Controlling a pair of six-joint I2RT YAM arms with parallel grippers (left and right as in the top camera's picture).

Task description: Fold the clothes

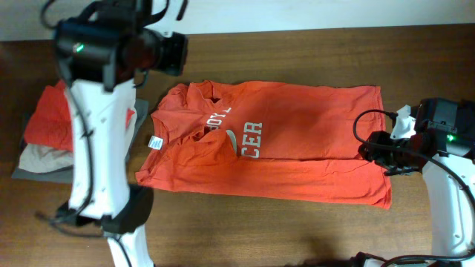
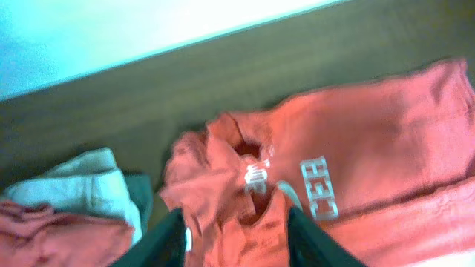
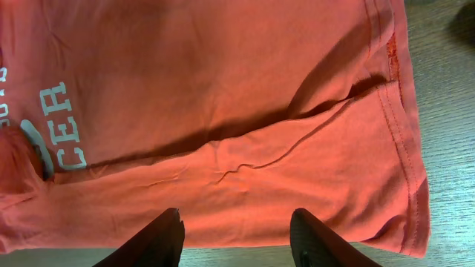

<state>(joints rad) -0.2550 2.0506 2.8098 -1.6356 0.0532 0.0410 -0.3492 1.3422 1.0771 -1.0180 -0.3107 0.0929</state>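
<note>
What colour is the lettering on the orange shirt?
White; the lettering shows best in the right wrist view.

We find overhead evenly lit, sharp — left wrist view blurred, pale glare across top; right wrist crisp, dark fold shadow crossing T-shirt (image 3: 223, 74).

The T-shirt (image 1: 297, 141) lies spread on the table (image 1: 312, 222), the clothes pile (image 1: 46, 130) beside its collar.

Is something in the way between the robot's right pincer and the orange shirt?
No, nothing I can see. The right pincer is open above the orange shirt, near the hem. Only flat, slightly wrinkled fabric lies below it, and no other thing sits on that part.
</note>
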